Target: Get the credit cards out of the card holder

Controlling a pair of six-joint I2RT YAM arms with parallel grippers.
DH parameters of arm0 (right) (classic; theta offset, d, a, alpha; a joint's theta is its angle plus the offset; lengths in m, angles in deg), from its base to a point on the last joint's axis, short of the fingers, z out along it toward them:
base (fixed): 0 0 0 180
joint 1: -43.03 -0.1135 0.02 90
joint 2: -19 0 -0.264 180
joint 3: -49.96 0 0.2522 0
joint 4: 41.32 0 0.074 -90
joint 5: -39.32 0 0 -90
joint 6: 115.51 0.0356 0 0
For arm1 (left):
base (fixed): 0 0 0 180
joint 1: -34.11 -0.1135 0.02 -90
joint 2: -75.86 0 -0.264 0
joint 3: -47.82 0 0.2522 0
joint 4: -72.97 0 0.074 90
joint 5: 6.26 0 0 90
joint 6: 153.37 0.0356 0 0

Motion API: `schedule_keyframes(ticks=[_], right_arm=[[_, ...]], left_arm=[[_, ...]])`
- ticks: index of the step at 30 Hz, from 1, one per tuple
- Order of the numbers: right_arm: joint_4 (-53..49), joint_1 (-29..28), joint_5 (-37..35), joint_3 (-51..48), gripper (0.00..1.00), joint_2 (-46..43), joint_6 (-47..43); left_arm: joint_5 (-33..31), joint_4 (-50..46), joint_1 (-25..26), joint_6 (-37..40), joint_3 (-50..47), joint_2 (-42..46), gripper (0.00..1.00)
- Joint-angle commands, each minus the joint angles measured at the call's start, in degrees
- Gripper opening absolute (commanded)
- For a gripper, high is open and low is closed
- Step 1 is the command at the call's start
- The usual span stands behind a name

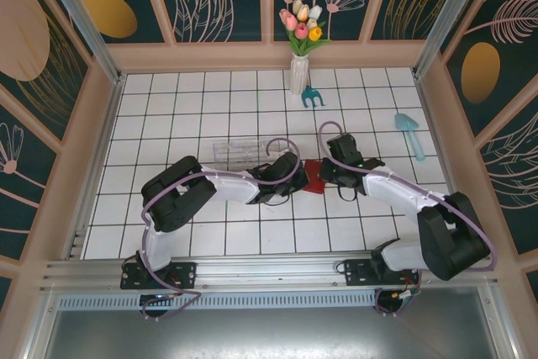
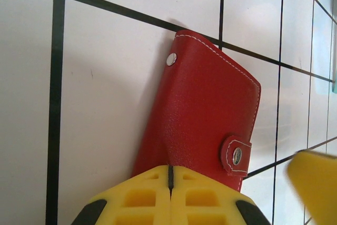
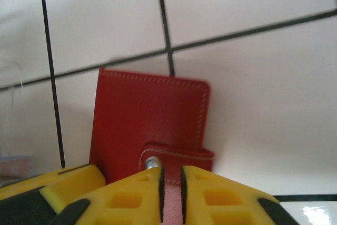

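The red card holder (image 1: 313,176) lies folded closed on the white tiles between my two grippers, its snap tab (image 3: 179,154) fastened. My left gripper (image 2: 170,175) is shut, pinching the near edge of the card holder (image 2: 202,109), and the leather creases at the fingertips. My right gripper (image 3: 170,183) stands over the snap tab with its jaws a narrow gap apart, and red leather shows in the gap. From above, the left gripper (image 1: 294,181) and right gripper (image 1: 324,172) meet at the holder. The credit cards are hidden.
A clear plastic box (image 1: 238,155) lies just behind the left arm. A vase of tulips (image 1: 300,71), a small blue rake (image 1: 313,97) and a pale blue trowel (image 1: 410,134) sit toward the back and right. Wooden walls surround the tiled floor.
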Motion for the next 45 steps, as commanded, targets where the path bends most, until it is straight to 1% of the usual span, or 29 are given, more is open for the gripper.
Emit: schedule_keyframes(ticks=[1, 2, 4, 7, 15, 19, 23, 26, 28, 33, 35, 39, 45], right_arm=[[-1.21, -3.09, -2.52, 2.9, 0.24, 3.87, -0.72], [-1.31, -3.55, -3.21, 3.39, 0.27, 4.73, -0.62], [-1.76, -4.51, -4.8, 4.11, 0.29, 5.81, -1.21], [-2.99, -5.85, -7.75, 4.8, 0.34, 7.12, -2.15], [-6.13, -10.09, -17.3, 7.8, 0.36, 12.61, -3.6], [-5.57, -10.2, -17.03, 8.03, 0.37, 14.6, -3.67], [-5.33, -10.13, -16.66, 7.87, 0.4, 14.2, -2.96], [-5.28, -9.65, -15.45, 7.69, 0.42, 12.67, -2.63], [-5.41, -9.42, -14.86, 7.79, 0.42, 11.45, -2.47], [-5.6, -9.5, -13.56, 8.81, 0.43, 9.77, -2.73], [-5.58, -9.81, -13.12, 9.26, 0.45, 10.12, -3.12], [-7.02, -10.07, -14.37, 10.05, 0.45, 12.9, -3.06], [-9.66, -12.98, -19.37, 10.58, 0.45, 15.41, -3.43]], left_arm=[[0.8, -2.53, 0.18, -1.07, -1.35, -1.89, 0.0], [1.06, -1.92, 0.22, -1.06, -1.6, -1.87, 0.0], [1.63, -0.93, 0.14, -1.25, -2.17, -1.77, 0.0], [1.91, -0.75, 0.18, -1.04, -2.24, -1.62, 0.0], [2.27, -0.37, 0.2, -0.96, -2.19, -1.67, 0.0], [2.18, -0.45, 0.14, -0.75, -2.41, -1.24, 0.0], [2.24, 0.85, 0.22, 0.17, -3.09, -0.22, 0.0], [1.82, 5.73, 0.19, 1.14, -6.63, 3.25, 0.0], [0.33, 7.96, 0.19, 1.89, -9.44, 6.58, 0.0], [-2.75, 8.8, 0.22, 3.52, -13.23, 11.78, 0.11], [-3.14, 8.68, 0.21, 3.59, -13.62, 12.11, 0.12], [-2.33, 9.45, 0.21, 2.97, -13.79, 10.99, 0.14], [-2.24, 10.2, 0.18, 2.65, -14.5, 11.09, 0.15]])
